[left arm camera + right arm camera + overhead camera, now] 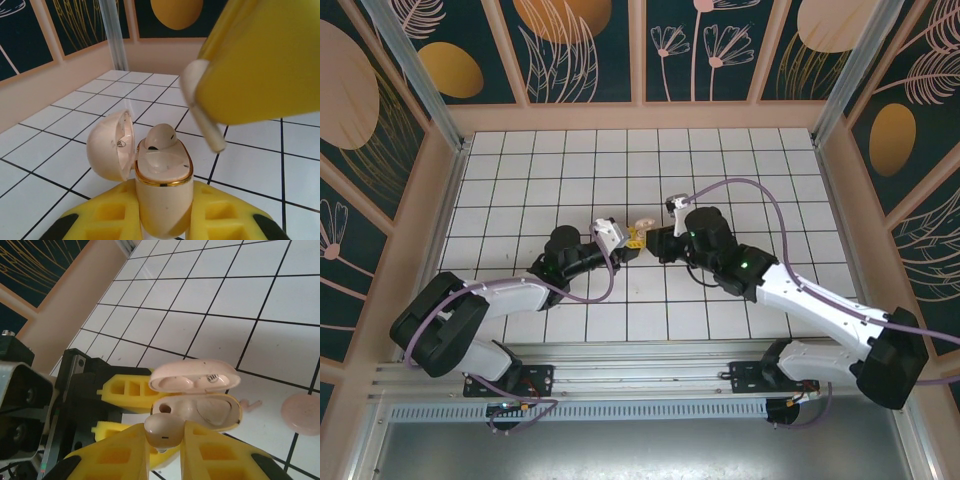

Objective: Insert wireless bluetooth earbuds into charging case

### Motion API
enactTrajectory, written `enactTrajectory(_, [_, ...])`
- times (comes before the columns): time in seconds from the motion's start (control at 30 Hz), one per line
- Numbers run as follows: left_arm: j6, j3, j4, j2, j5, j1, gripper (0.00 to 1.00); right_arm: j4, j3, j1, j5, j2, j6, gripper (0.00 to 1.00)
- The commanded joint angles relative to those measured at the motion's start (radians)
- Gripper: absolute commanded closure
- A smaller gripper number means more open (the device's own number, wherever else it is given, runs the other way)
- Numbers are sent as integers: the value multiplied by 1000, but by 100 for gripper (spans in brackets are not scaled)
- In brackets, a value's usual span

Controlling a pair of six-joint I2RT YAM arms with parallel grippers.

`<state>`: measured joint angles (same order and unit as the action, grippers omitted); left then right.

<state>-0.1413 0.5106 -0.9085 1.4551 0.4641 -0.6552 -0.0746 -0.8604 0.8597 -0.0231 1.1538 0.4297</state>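
Note:
My left gripper [162, 200] is shut on the charging case [162, 210], a pale beige box with a gold rim, held above the tiles with its lid [107, 150] swung open. One earbud [160, 136] sits in the case's far slot; the near slot is empty. My right gripper [165, 440] is shut on the other earbud [164, 429], just in front of the open case [200, 410] by its empty slot with the dark hole. That earbud's stem [205, 117] hangs blurred under the right finger [260, 60]. From above, both grippers [632, 238] [655, 243] meet mid-table.
On the white tiled table [740, 170] beyond the case lie a small pinkish piece [250, 404] and a round pink disc [302, 412]. Pale wooden walls enclose the table on three sides. A metal post [115, 40] stands in the far corner.

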Motion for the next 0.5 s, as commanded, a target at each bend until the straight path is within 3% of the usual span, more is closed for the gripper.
enactTrajectory(0.0, [-24, 27, -24, -12, 17, -9, 89, 72, -31, 13, 14, 19, -17, 79])
enactTrajectory(0.47, [18, 33, -24, -48, 16, -10, 89, 129, -2, 16, 73, 28, 18, 80])
